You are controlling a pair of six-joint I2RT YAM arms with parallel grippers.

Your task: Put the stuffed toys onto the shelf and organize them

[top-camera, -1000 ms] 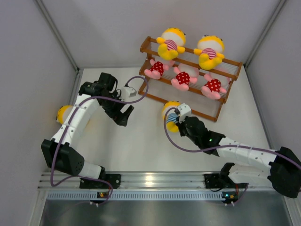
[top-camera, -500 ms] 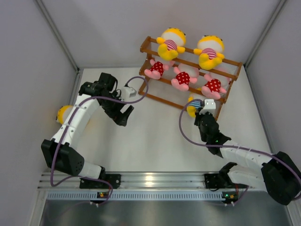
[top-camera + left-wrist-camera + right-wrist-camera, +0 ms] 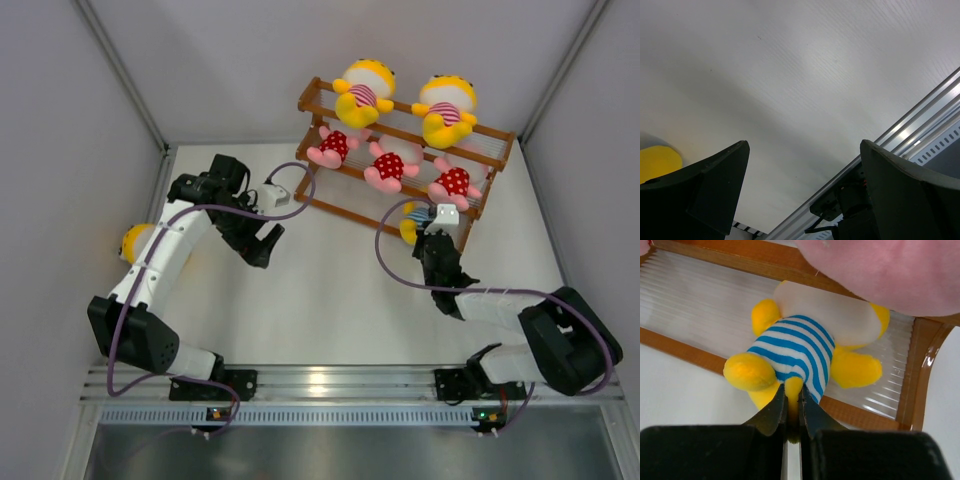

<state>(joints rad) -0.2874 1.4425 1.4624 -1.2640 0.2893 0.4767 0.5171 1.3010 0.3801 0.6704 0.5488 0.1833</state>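
Your right end effector (image 3: pixel 792 401) is pinched tight on a yellow limb of the blue-striped stuffed toy (image 3: pixel 795 352). The toy lies over the slatted tier of the shelf (image 3: pixel 695 305), crossing its near rail. A pink plush toy (image 3: pixel 890 270) fills the upper right. White bench (image 3: pixel 680 390) shows lower left.

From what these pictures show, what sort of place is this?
Probably a robot test cell, not a home: plain grey panels enclose a white table, the left arm and right arm are bolted to a metal rail, and the shelf of stuffed toys looks like a practice prop.
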